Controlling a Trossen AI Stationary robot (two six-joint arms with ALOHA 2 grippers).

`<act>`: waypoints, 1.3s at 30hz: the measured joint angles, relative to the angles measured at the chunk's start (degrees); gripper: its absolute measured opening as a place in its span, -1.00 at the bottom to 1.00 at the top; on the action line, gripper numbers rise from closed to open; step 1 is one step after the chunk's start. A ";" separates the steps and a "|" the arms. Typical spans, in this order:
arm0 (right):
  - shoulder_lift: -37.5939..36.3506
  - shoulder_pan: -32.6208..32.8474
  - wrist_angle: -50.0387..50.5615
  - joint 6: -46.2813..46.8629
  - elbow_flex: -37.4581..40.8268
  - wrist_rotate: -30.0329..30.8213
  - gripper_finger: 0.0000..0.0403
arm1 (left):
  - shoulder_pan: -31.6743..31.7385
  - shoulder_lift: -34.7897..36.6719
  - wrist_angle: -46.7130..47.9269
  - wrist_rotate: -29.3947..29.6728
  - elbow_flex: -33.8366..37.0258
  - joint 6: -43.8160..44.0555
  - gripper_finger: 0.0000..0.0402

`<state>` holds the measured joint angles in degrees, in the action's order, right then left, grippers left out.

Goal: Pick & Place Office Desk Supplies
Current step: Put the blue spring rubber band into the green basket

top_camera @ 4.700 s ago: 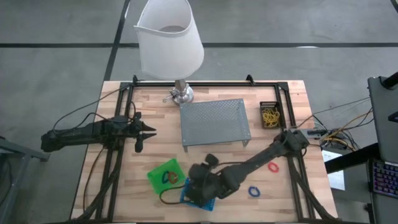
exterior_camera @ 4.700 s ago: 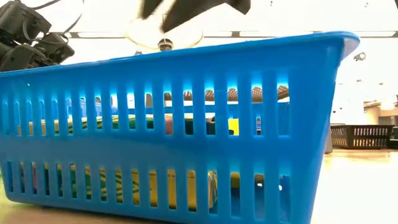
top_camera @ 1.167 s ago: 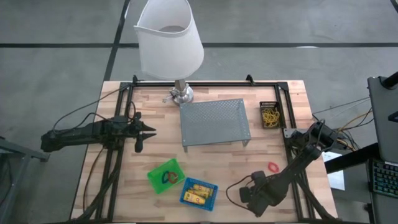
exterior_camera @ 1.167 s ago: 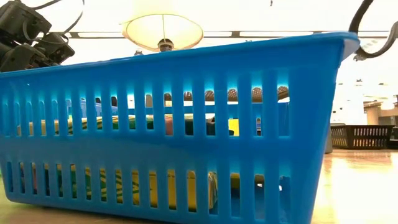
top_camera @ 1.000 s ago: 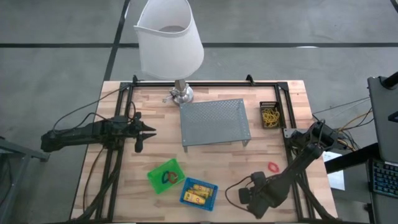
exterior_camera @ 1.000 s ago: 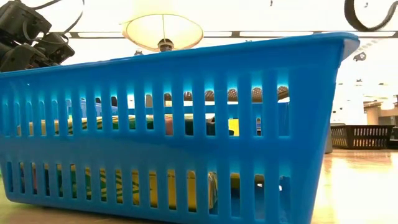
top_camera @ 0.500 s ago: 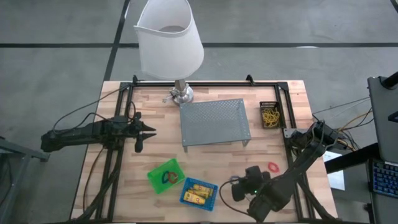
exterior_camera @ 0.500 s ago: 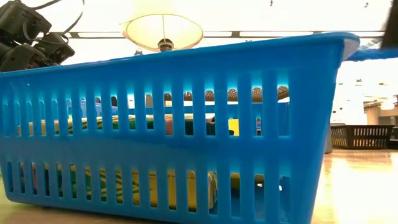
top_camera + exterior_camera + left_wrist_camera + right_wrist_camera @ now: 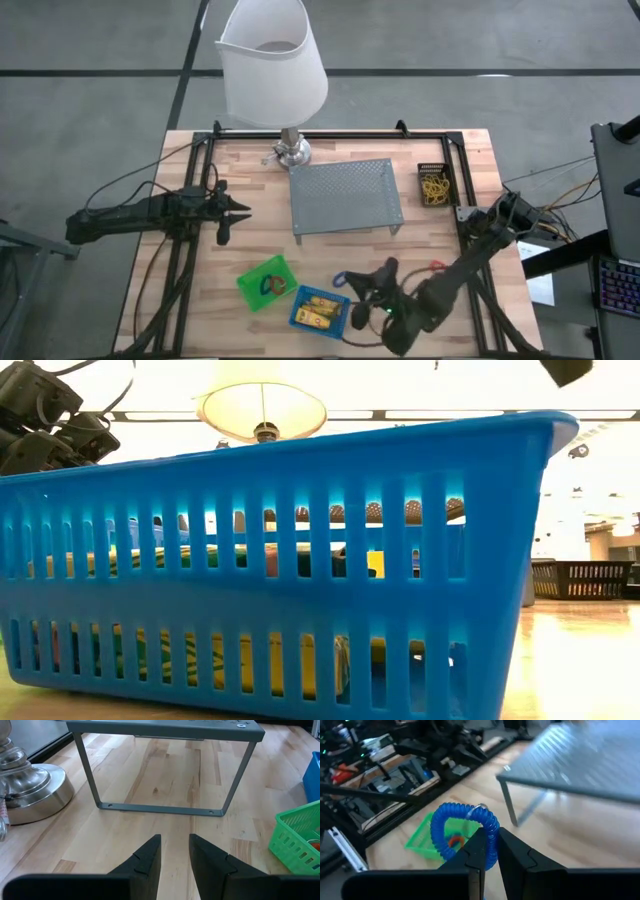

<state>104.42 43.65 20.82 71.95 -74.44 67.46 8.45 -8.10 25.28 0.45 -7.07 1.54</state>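
The right claw [image 9: 489,851] is pinching a blue coiled loop [image 9: 462,827] while heading toward the green bin [image 9: 265,282], probably because loops are being sorted there. The left claw [image 9: 174,851] is waiting slightly parted and empty near the grey tray [image 9: 165,727], clear of the work.

Your work surface is a pale wooden table [image 9: 250,245] edged by a black frame. Standing on it you have the lamp's metal base [image 9: 292,152] at the back, the grey mesh tray [image 9: 345,196] on its thin legs at the middle, and a black bin [image 9: 435,186] of yellow rubber bands to the right. Toward the front sit a green bin [image 9: 265,281] and a blue bin [image 9: 319,310] — side by side — with a red loop [image 9: 436,266] lying farther right.
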 joint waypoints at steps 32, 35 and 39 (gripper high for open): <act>16.67 -19.19 -57.77 -58.83 2.15 -36.52 -0.83 | 0.00 0.02 0.00 0.00 0.00 0.00 -0.47; 20.34 -19.80 -57.51 -61.04 -2.19 -36.60 -0.83 | -0.02 0.00 0.00 -0.01 0.00 0.00 -0.47; 24.45 -20.54 -56.93 -60.83 -7.84 -36.50 -0.83 | -0.02 0.00 0.00 0.00 0.00 0.01 -0.47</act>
<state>128.87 23.11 -36.11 11.11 -82.27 30.96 8.43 -8.10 25.28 0.45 -7.07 1.55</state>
